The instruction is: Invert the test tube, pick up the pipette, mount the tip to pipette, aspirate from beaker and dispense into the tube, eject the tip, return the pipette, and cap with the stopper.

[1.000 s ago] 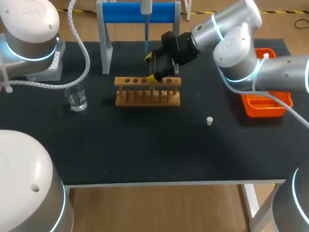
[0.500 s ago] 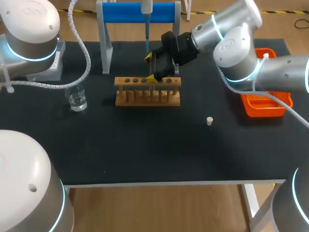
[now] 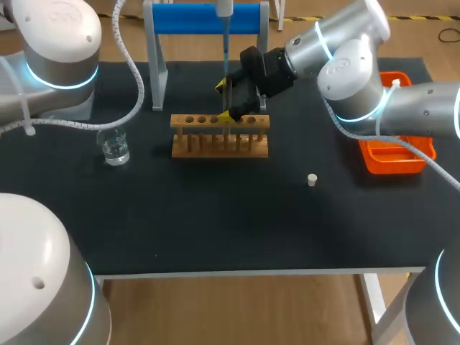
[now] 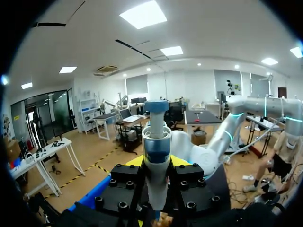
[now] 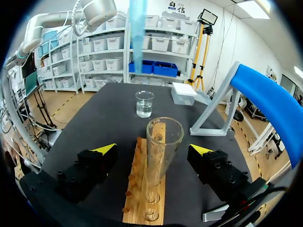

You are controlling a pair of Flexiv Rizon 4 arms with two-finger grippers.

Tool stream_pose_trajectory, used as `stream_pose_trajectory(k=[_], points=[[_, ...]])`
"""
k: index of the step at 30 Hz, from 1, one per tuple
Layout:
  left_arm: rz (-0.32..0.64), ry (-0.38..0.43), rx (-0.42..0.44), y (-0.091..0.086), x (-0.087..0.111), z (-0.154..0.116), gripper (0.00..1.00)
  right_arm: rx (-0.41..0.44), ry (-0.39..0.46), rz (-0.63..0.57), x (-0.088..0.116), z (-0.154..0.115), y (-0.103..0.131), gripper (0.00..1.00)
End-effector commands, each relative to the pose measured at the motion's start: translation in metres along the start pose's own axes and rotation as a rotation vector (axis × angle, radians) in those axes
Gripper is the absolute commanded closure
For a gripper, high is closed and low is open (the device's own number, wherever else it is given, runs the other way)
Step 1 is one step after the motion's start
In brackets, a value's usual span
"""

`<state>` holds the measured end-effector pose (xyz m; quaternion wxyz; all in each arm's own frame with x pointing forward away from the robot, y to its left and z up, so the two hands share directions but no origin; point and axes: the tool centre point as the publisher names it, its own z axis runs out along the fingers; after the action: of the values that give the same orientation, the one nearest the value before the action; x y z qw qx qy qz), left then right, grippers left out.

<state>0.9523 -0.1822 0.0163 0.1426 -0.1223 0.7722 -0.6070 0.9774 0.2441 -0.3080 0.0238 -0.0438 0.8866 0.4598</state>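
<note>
- The tube stands mouth up in the rack, so the turning-over looks done. It sits between the right gripper's spread fingers, and neither touches it.
- The pipette is clamped in the left gripper. Its blue tip is mounted and hangs above the rack, near the tube.
- I cannot tell whether it has drawn from the beaker. Dispensing, ejecting and returning seem left.
- The stopper lies on the table, well apart from the rack, so the tube is uncapped.

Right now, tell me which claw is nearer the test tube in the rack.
Right. The right claw stands open around the test tube, not touching it. The left claw grips the pipette higher up, only its tip hanging above the wooden rack.
</note>
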Motion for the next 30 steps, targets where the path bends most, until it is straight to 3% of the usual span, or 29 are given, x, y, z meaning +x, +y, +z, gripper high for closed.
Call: stream_pose_trajectory(k=[1, 30], points=[[0.002, 0.0, 0.007, 0.004, -0.004, 0.005, 1.0, 0.004, 0.004, 0.0, -0.001, -0.001, 0.0, 0.0], [-0.044, -0.009, -0.006, 0.032, -0.012, 0.014, 1.0, 0.004, 0.004, 0.0, -0.001, -0.001, 0.0, 0.0]])
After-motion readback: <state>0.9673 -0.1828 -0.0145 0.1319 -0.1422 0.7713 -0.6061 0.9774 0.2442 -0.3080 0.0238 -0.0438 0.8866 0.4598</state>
